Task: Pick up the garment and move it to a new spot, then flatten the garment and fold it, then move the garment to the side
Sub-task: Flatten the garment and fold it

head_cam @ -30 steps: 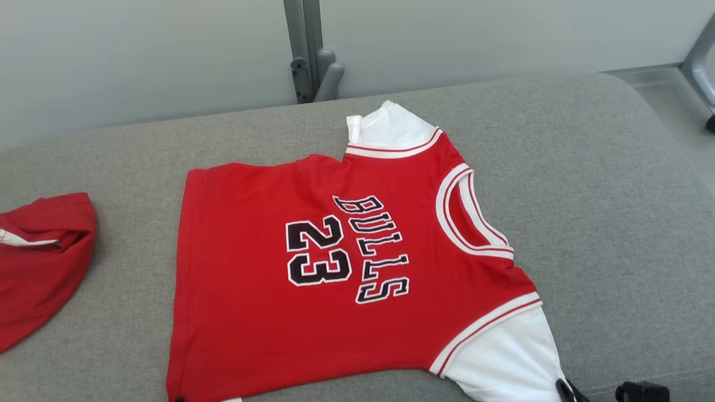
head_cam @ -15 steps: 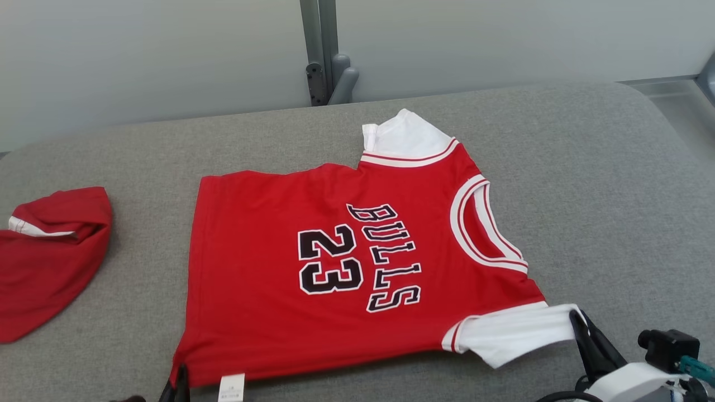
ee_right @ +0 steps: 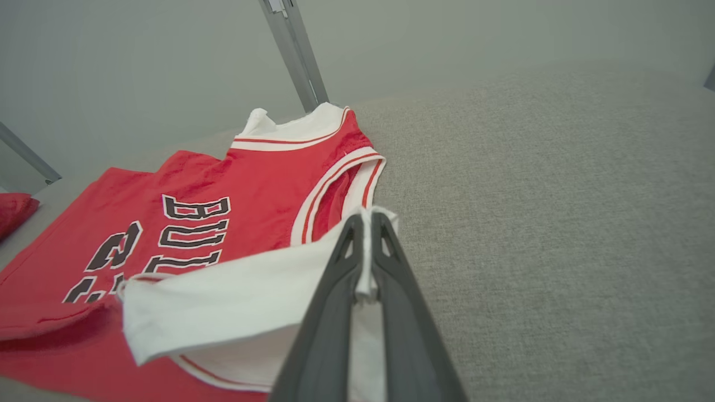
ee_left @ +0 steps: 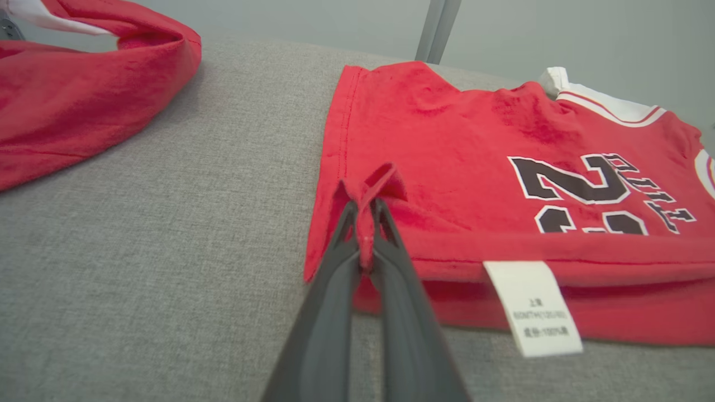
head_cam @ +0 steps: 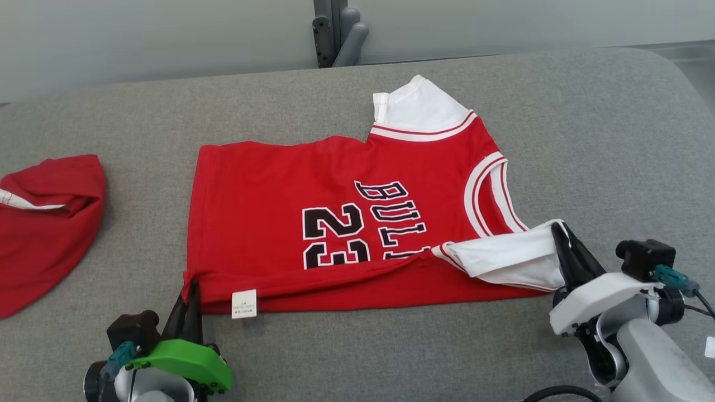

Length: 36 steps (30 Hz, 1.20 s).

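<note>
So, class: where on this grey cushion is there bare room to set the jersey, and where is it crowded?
Widest bare patch: the grey cushion right of the jersey. A narrower strip: between jersey and the other red garment. Crowded: the near edge, where left gripper and right gripper pinch it.

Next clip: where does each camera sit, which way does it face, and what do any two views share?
Head view: on the robot's head, facing forward and down at the jersey on the grey fabric surface; left gripper lower left, right gripper lower right.
Left wrist view: on the left wrist, looking along its jaws, shut on the jersey's hem corner.
Right wrist view: on the right wrist, looking along its jaws, shut on the white sleeve.
Shared: head and left wrist views both show the care label.
</note>
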Tool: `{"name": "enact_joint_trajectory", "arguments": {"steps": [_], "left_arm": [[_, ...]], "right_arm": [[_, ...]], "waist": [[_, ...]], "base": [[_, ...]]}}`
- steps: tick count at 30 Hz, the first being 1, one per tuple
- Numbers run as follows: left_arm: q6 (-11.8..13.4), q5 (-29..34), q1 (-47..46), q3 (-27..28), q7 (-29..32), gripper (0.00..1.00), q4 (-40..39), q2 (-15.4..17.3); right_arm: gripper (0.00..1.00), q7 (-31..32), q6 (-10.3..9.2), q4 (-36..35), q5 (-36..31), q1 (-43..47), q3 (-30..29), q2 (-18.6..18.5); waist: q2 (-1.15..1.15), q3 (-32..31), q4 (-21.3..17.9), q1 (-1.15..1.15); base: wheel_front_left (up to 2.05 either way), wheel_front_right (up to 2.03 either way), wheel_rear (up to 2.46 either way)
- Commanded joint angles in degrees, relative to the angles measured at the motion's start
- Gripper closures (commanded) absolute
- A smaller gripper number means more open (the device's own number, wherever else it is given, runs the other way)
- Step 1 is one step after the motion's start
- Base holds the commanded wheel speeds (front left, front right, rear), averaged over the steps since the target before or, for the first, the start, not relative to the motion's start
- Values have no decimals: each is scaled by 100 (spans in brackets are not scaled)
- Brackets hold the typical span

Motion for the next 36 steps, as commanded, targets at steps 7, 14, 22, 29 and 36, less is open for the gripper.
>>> {"name": "enact_joint_trajectory", "arguments": {"steps": [7, 14, 22, 29, 36], "left_arm": [[19, 137, -584, 63, 0, 100, 373, 28], [19, 86, -862, 26, 0, 78, 445, 27], [170, 49, -798, 196, 1, 0, -127, 27], [242, -22, -325, 174, 1, 0, -415, 24], [256, -21, -38, 190, 0, 0, -502, 25]], "right_arm": [[100, -14, -10, 598, -223, -734, 23, 94], [100, -14, -10, 889, -301, -1104, -107, 197], [0, -14, -9, 333, -683, -1005, -920, 385], [0, -14, -9, -69, -810, -293, -978, 466], [0, -14, -9, -112, -667, 260, -904, 383]], "waist": [[0, 460, 128, 0], [0, 731, 180, 0], [0, 865, 191, 0], [0, 760, 179, 0], [0, 716, 133, 0]], "base": [[0, 0, 0], [0, 0, 0], [0, 0, 0], [0, 0, 0], [0, 0, 0]]}}
